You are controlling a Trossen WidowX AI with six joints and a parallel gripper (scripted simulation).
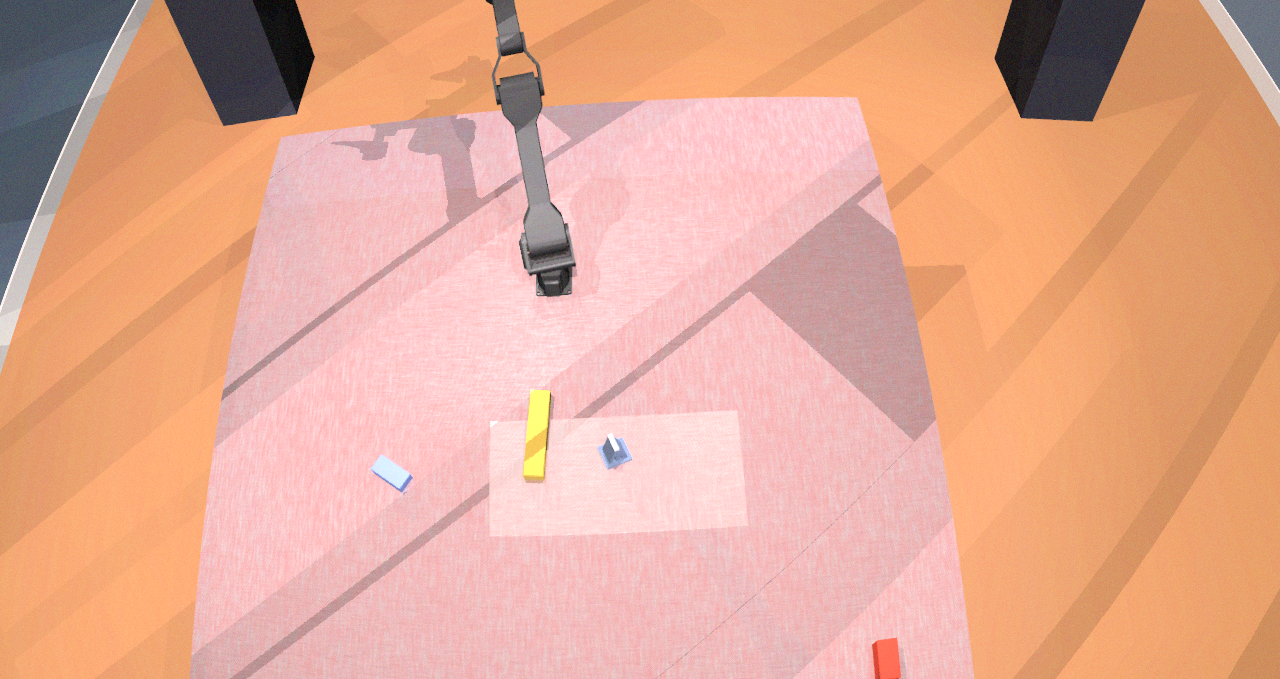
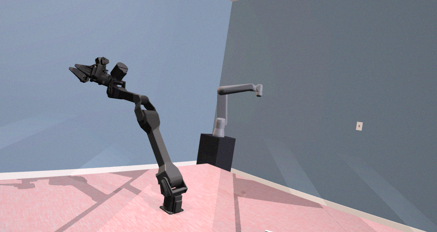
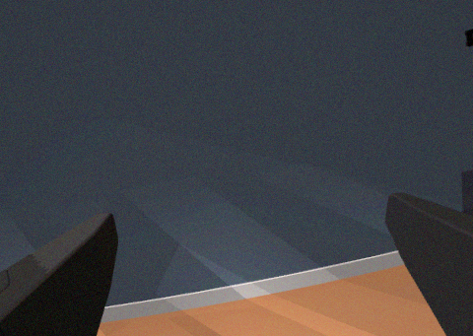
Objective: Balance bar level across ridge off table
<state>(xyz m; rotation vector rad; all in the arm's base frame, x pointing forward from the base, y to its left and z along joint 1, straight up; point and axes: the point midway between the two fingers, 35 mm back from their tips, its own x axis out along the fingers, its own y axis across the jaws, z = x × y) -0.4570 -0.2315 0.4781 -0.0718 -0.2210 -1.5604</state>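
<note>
A yellow bar (image 1: pixel 536 435) lies flat on the table, partly over the left end of a pale rectangle and sticking out past its rear edge. The small ridge (image 1: pixel 614 451), a blue-grey base with a thin upright wedge, stands on the pale rectangle to the right of the bar, apart from it. My gripper (image 2: pixel 72 66) (image 3: pixel 254 218) is open and empty, raised high above the table and pointing away from the bar and ridge. Its fingers stand wide apart in the wrist view. The bar and ridge are not visible in the exterior view or the wrist view.
A light blue block (image 1: pixel 391 473) lies left of the yellow bar. A red block (image 1: pixel 886 657) is at the near right, cut off by the frame. The pale rectangle (image 1: pixel 680 496) lies on the pink table (image 1: pixel 375 335). Another grey arm (image 2: pixel 236 89) stands on a dark pedestal (image 2: pixel 215 151).
</note>
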